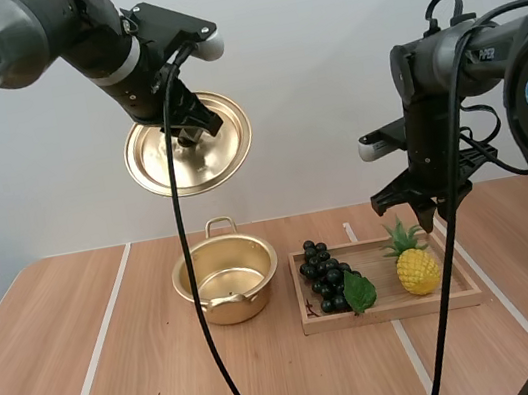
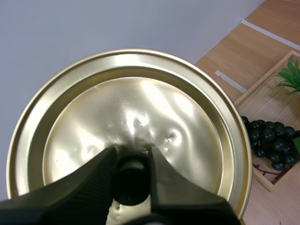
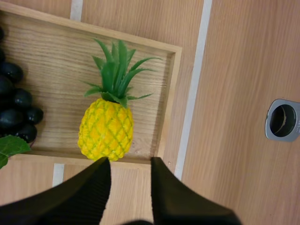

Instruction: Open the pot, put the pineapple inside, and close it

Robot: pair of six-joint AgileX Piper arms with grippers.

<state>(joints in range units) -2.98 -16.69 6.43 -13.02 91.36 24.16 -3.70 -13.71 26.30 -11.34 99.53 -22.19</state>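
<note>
Two arms are over the wooden table (image 1: 123, 383). Our left gripper (image 1: 193, 123) is raised high above the table, almost directly over the pot, with its fingers (image 2: 96, 173) clamped on the black knob (image 2: 131, 180) of the gold lid (image 1: 162, 164). The lid hangs tilted, clear of everything.

The gold pot (image 1: 232, 309) sits open on the table, just left of the wooden tray (image 1: 394, 309) and not touching it; we see nothing inside it.

The pineapple (image 1: 417, 268) lies in the right part of the tray, green crown pointing towards the far edge and yellow body close to the near rim. A bunch of dark grapes (image 1: 326, 276) with a green leaf (image 1: 360, 291) fills the tray's left part, near the pineapple but apart from it.

Our right gripper (image 1: 407, 214) hovers above the pineapple, not touching it. In the right wrist view its fingers (image 3: 89, 187) stand apart with nothing between them, the tips over the tray's near rim beside the fruit's base.
</note>
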